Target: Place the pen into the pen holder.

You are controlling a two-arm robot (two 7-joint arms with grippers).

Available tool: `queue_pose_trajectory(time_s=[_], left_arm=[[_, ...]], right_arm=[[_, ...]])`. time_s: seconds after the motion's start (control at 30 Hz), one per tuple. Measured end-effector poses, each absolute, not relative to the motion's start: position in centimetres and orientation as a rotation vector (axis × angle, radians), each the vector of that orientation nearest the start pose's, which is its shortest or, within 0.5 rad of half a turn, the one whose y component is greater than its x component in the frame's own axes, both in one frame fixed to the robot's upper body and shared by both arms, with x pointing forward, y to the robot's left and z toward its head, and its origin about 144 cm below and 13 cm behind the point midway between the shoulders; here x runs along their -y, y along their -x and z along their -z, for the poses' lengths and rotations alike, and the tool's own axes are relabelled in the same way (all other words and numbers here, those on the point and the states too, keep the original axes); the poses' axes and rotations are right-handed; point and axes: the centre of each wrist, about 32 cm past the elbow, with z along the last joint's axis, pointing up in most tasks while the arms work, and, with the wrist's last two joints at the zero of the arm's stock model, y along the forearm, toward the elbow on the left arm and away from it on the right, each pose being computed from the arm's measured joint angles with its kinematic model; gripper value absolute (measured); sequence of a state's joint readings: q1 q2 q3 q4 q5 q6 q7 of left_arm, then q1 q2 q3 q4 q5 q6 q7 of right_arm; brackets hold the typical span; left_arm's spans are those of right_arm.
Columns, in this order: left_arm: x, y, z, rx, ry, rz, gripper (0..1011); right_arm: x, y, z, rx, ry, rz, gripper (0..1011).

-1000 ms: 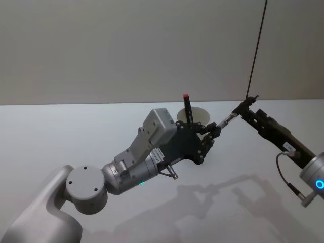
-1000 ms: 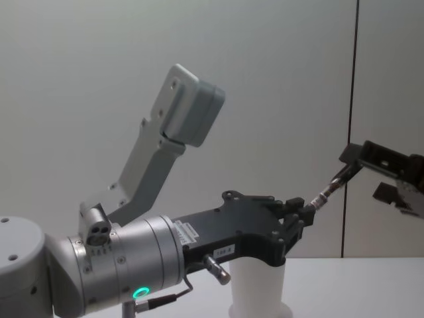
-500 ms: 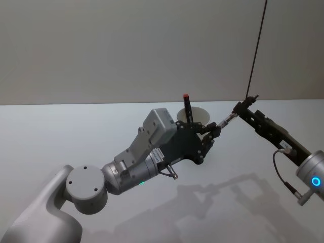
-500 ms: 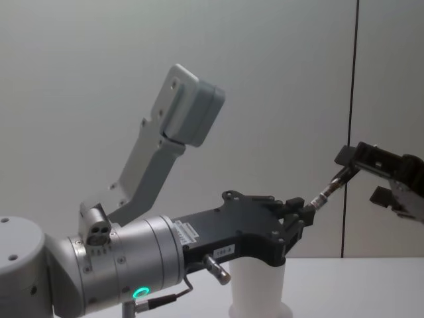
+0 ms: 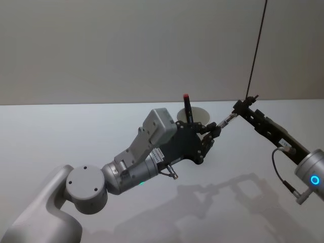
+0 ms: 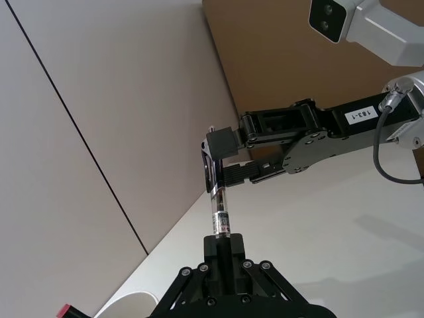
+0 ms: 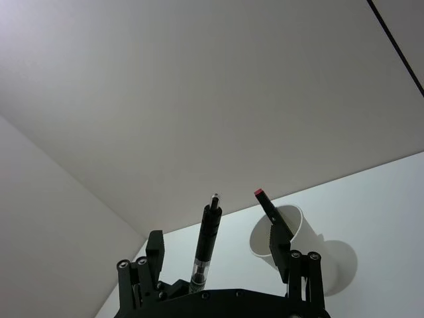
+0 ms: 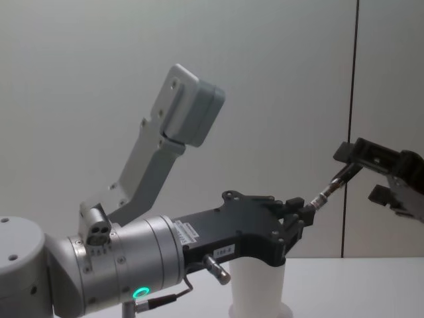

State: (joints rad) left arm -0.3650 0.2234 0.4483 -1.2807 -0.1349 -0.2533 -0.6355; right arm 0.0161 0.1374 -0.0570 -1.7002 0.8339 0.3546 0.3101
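The left gripper (image 5: 211, 132) is raised above the white table (image 5: 61, 131), reaching forward toward the right, and its fingers are clamped tight on the lower end of the pen (image 5: 225, 120). That pen slants up and to the right, its clear barrel section sitting just beyond the left fingertips. Up at the pen's free end is the right gripper (image 5: 242, 107), coming in from the right side with its fingers spread apart. In the right wrist view the pen stands in the gap between them, touching neither that I can make out. In the chest view the upper finger sits right at the pen's tip. The pen holder (image 5: 201, 115) stands upright on the table just behind and below the left gripper. A black pen with a red cap (image 5: 187, 106) is poking up out of it.
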Motion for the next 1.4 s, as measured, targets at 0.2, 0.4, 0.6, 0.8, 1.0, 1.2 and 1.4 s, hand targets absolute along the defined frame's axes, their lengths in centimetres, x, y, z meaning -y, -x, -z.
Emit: queue_pose_trajectory(time_s=[0.2,0.4,0.6,0.8,1.0,1.2,1.4], left_arm=[[-18.1,-54.01,-116.11,0.302,-0.042,-0.551,120],[-18.1,-54.01,-116.1,0.302,-0.042,-0.551,120],[-18.1,-54.0,-116.11,0.302,-0.042,-0.551,120],[-18.1,-54.0,-116.1,0.302,-0.042,-0.551,120],[-18.1,-54.0,-116.11,0.302,-0.042,-0.551,120],[-18.09,-54.0,-116.11,0.302,-0.041,-0.551,120],[-18.13,-54.01,-116.11,0.302,-0.042,-0.551,173]], right_arm=[[24.06,-46.1,-118.63,-0.61,-0.422,0.964,908],[23.93,-46.14,-118.69,-0.614,-0.43,0.962,714],[23.83,-46.2,-118.79,-0.621,-0.444,0.963,565],[23.73,-46.31,-118.94,-0.629,-0.465,0.969,368],[23.63,-46.43,-119.04,-0.637,-0.484,0.976,168],[23.51,-46.57,-119.09,-0.646,-0.5,0.979,133],[23.57,-46.74,-119.22,-0.643,-0.514,0.992,132]])
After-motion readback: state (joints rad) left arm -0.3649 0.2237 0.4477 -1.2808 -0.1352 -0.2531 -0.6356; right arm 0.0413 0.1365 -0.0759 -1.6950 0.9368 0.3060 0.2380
